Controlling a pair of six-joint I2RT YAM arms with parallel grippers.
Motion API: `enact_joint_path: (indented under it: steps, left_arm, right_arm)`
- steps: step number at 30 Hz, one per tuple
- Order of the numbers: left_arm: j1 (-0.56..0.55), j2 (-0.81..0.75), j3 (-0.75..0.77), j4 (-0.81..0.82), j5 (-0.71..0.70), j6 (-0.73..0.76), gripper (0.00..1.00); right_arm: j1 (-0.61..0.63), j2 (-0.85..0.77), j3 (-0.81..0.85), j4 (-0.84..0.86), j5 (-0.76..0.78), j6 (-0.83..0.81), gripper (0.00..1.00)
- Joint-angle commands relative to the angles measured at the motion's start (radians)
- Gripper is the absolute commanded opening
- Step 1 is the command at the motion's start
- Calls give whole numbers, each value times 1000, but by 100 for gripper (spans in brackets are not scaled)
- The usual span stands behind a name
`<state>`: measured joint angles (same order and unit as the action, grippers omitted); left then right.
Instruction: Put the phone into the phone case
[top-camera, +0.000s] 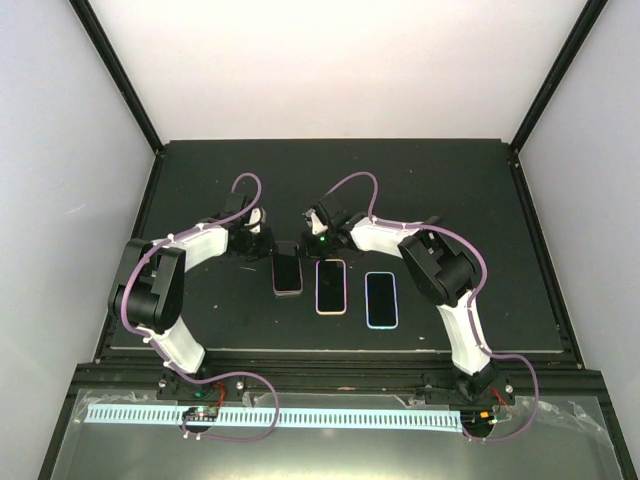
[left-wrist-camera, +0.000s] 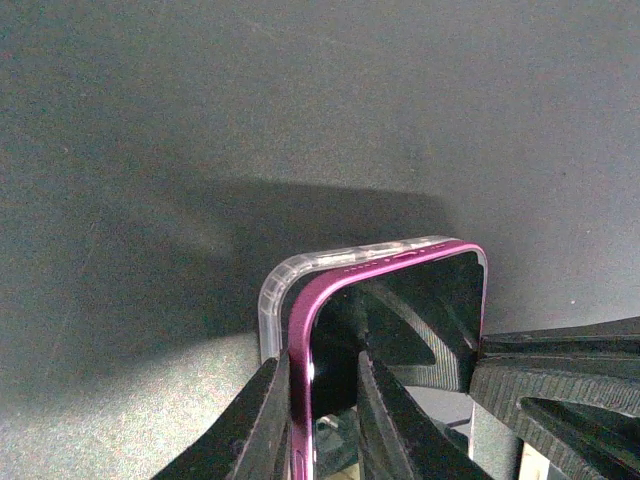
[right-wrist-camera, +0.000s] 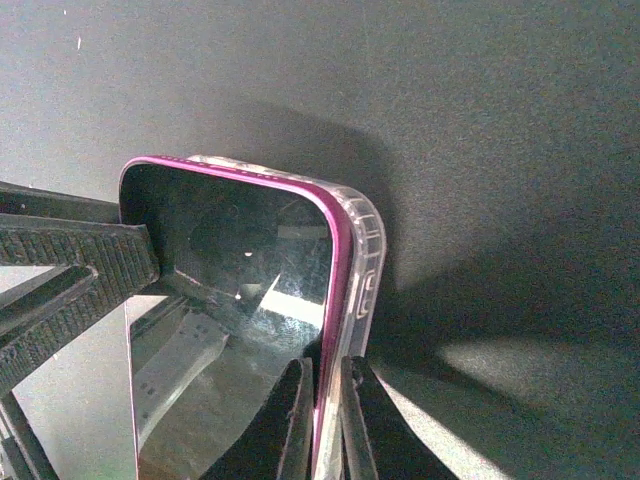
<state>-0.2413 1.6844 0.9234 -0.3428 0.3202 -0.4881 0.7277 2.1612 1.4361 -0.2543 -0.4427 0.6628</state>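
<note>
Fingers (left-wrist-camera: 255, 430) of my left gripper (left-wrist-camera: 320, 368) sit nearest in the left wrist view. They are narrow, part open astride the magenta phone (left-wrist-camera: 420, 300) edge with the clear phone case (left-wrist-camera: 272, 305) wall outside it. The case corner stands slightly off the phone here.

Right wrist view: my right gripper (right-wrist-camera: 322, 372) is nipped tight across rim and case wall together, and that corner looks snug.

Top view: both grippers meet at the far end of the leftmost handset on the black table (top-camera: 450, 190). Two other phones (top-camera: 331, 286) lie beside it.

Step, I judge: seating this end. Next: squeeze the loose corner home, then work down the sides without sliding the case.
</note>
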Motion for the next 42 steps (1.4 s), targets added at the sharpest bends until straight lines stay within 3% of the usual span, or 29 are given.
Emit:
enact_joint_path:
  steps: [1,14,18,28,36,42]
  left_arm:
    - [-16,2,7,-42,24,-7,20]
    - [-51,-12,-49,-39,36,-21,23]
    - [-41,-88,-44,-85,-23,-15,33]
    - [-30,-120,-90,-106,-29,21,37]
    - [-27,-113,-160,-35,50,37,31]
    - [-27,-86,-201,12,77,38,18]
  right_arm:
    - [27,28,-7,-57,74,-9,10]
    - [74,-57,-140,1,94,60,13]
    - [72,-128,-163,11,131,69,20]
    - [70,-176,-235,153,62,165,31]
    - [72,-124,-239,161,41,173,40]
    - [72,-97,-247,190,6,204,46]
